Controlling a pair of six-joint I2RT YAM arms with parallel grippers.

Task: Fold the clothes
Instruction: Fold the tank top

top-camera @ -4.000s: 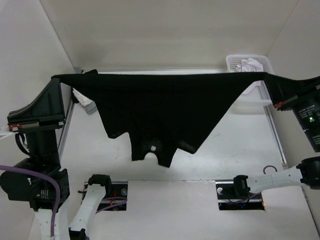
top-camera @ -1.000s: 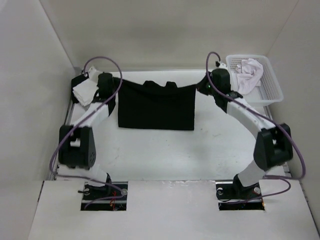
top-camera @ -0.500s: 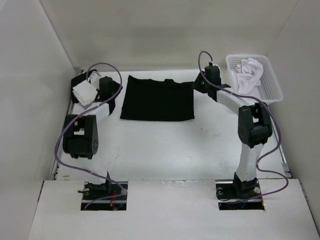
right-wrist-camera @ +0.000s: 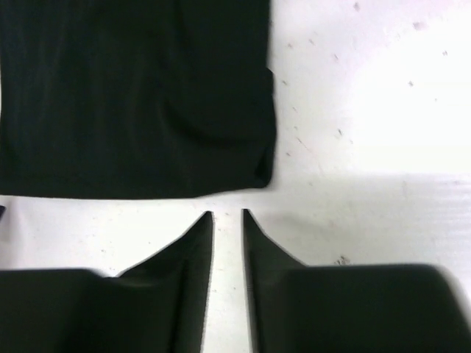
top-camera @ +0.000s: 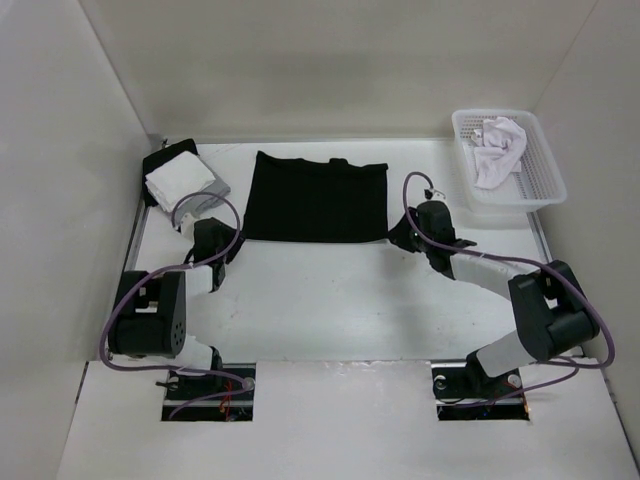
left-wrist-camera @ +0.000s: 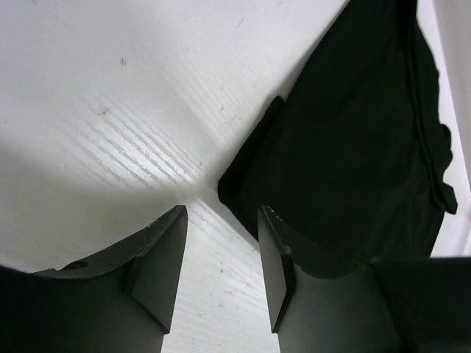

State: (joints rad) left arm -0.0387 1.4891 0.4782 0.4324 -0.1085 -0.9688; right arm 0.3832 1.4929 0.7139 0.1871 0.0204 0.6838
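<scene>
The white table (top-camera: pixel 330 300) carries the black tank top (top-camera: pixel 315 198) flat toward its far side, folded into a rectangle, long axis running left to right, uneven edge facing away from the arms; the left gripper (left-wrist-camera: pixel 221 213) hangs just off its near left corner, jaws wide apart and empty; the right gripper (right-wrist-camera: pixel 227 213) sits just short of its near right corner, jaws narrowly parted, holding nothing
</scene>
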